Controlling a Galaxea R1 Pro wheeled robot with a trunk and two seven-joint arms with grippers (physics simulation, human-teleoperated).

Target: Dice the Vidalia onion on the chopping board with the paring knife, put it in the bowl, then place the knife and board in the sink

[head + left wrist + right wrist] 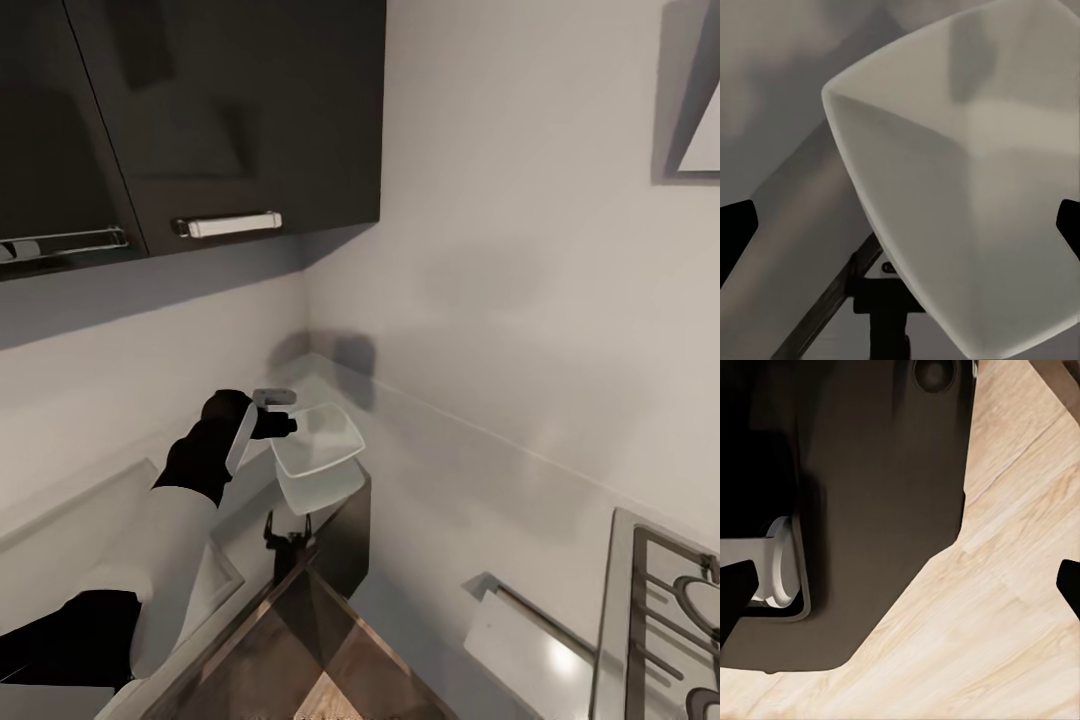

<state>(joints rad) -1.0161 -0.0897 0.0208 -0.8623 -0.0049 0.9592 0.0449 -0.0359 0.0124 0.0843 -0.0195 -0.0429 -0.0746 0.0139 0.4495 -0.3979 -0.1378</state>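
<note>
The white square bowl (322, 438) sits on the glossy grey countertop (450, 480) in the corner where two walls meet. My left gripper (268, 418) hovers at the bowl's left rim. In the left wrist view the bowl (960, 187) looms close and tilted, with my black fingertips (735, 232) spread far apart at the frame's edges, touching nothing. My right gripper (900, 592) is open too, pointing down at a pale wooden floor (1005, 607) and a dark base. The onion, chopping board and paring knife are out of view.
Dark wall cabinets with a white handle (230, 224) hang overhead. A hob (665, 620) lies at the lower right. A flat grey panel (70, 520) lies under my left arm; I cannot tell whether it belongs to the sink. A small dark pronged shape (290, 540) sits at the counter's front edge.
</note>
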